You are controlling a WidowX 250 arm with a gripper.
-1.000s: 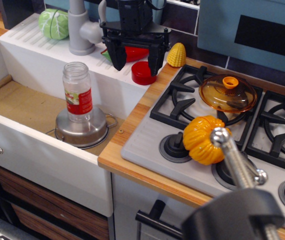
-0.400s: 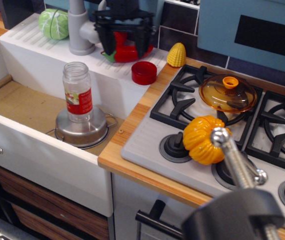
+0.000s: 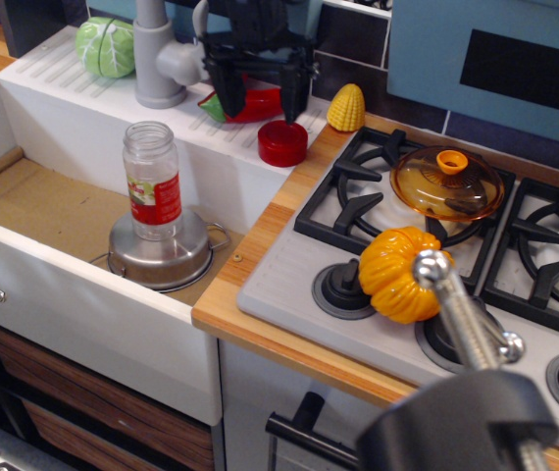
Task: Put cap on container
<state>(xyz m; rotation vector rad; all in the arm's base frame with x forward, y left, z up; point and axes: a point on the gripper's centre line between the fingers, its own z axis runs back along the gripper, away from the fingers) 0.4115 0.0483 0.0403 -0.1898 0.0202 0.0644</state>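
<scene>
The small round red cap [image 3: 282,143] lies on the white drainboard beside the wooden counter edge. The clear jar [image 3: 152,180] with a red-and-white label stands uncapped on an upturned steel pot [image 3: 162,254] in the sink. My gripper [image 3: 260,103] hangs open just above and slightly behind-left of the cap, its right finger [image 3: 290,98] over the cap's back edge and its left finger [image 3: 230,98] in front of the red pepper. It holds nothing.
A red pepper [image 3: 256,104] lies behind the cap, a yellow corn [image 3: 346,108] to its right, a green cabbage [image 3: 105,46] and grey faucet [image 3: 157,54] to the left. An amber pot lid [image 3: 446,183] and an orange pumpkin [image 3: 402,274] sit on the stove. A clamp [image 3: 466,392] blocks the foreground.
My gripper rose and moved back-left from the cap, then came right and down again. It is now open above the cap. The cap and jar have not moved.
</scene>
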